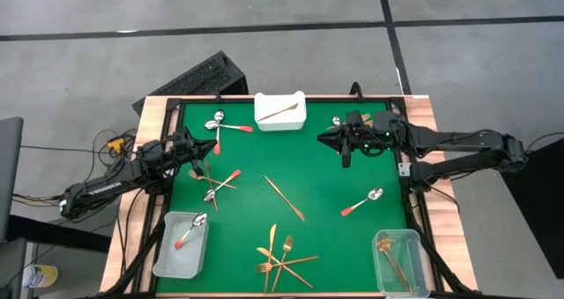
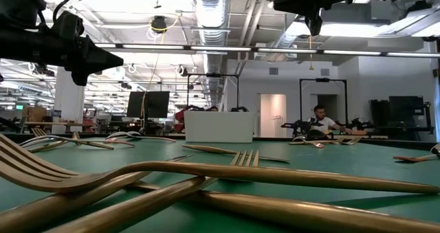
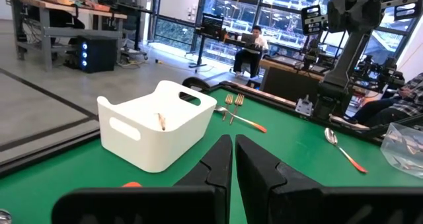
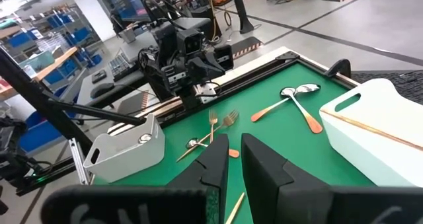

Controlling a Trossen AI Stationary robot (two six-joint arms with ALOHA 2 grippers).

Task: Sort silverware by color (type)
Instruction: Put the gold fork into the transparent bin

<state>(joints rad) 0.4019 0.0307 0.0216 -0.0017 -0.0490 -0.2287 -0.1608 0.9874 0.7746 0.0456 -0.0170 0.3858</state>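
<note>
Green felt table (image 1: 317,167) strewn with red-handled spoons (image 1: 362,200) and shiny gold forks (image 1: 280,259). Left gripper (image 1: 214,146) clenched, empty, hovering near the white rectangular tray (image 1: 280,111) (one gold piece inside). Right gripper (image 1: 345,160) raised over the far right, fingers nearly together, nothing visibly grasped.
</note>
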